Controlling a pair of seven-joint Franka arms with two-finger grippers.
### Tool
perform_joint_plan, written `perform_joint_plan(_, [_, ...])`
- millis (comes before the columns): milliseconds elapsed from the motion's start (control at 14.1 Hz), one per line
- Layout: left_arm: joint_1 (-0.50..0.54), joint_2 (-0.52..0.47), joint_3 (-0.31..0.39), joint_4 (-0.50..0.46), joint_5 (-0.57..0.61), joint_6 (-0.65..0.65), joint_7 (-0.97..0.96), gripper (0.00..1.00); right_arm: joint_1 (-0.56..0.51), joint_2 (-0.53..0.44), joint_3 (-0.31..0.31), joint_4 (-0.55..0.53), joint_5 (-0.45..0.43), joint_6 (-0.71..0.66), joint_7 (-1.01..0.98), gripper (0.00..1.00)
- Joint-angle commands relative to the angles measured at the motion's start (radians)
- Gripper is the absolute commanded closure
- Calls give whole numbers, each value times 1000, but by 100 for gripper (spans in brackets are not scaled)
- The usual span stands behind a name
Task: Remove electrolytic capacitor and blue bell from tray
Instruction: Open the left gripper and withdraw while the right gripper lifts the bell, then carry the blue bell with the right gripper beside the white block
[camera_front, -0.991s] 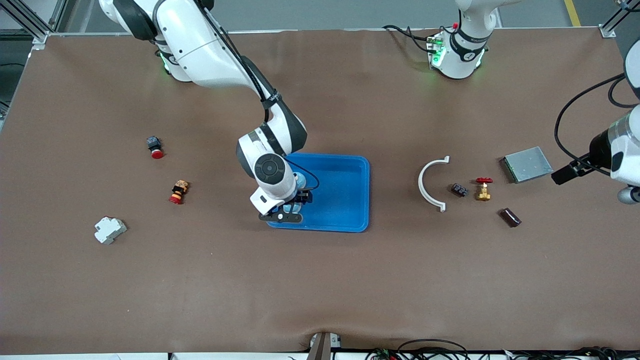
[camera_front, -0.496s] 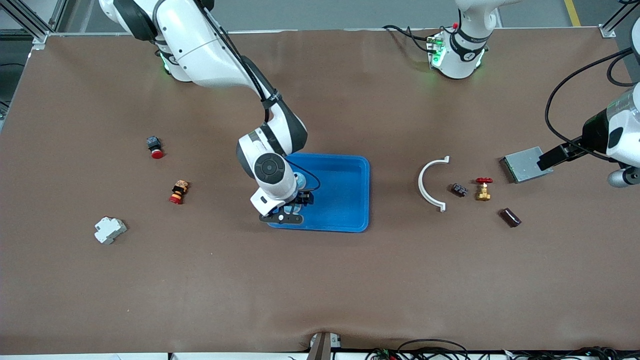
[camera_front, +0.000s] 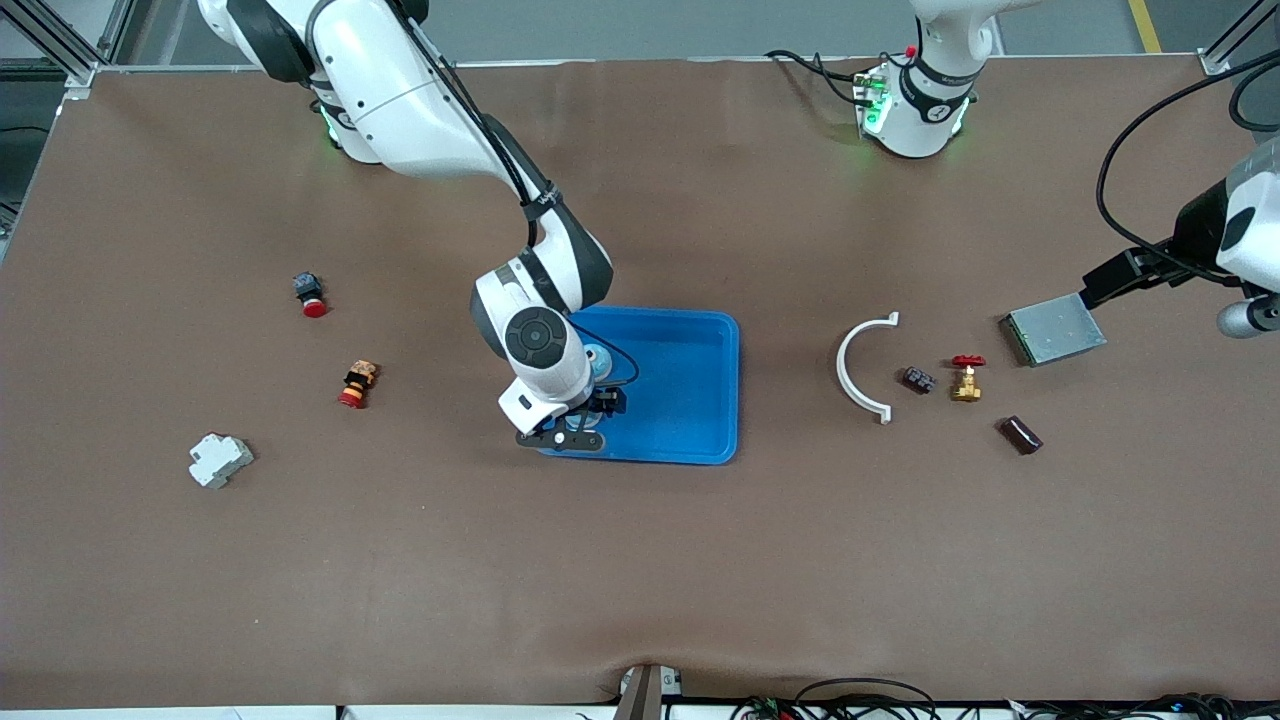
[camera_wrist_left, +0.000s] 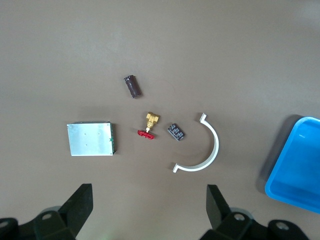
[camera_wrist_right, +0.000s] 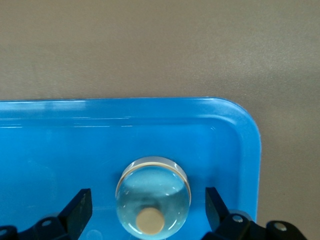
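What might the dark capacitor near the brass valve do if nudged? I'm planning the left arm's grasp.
The capacitor looks like a small cylinder lying on its side, so it would probably roll. Its casing seems smooth, perhaps slippery. It appears rigid and likely light for the left gripper.

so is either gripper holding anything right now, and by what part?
Nothing held. Right gripper is open, fingers apart either side of the bell in the blue tray. Left gripper is open over the table.
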Motion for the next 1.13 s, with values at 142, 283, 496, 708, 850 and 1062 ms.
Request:
perform_joint_plan(142, [5,-84,-4,-64,-22,-11,58,0,-9,26,3,6,-4,14,-15,0])
perform_joint_plan(283, [-3,-129,8,-104,-27,-7,58,0,-9,26,3,8,-4,14,-15,0])
perform_joint_plan(496, [-102,-154,115,-135,-28,-7,83,0,-15,28,5,6,-4,14,-17,57])
perform_joint_plan(708, [-228,-152,243,-138,-28,-7,158,0,-15,28,3,6,-4,12,-18,89])
perform_joint_plan(850, [-230,-151,246,-135,-27,-1,164,0,-15,18,3,9,-4,0,-21,90])
perform_joint_plan(1062, [-222,-152,249,-132,-27,8,189,0,-17,-35,3,17,4,-83,-20,90])
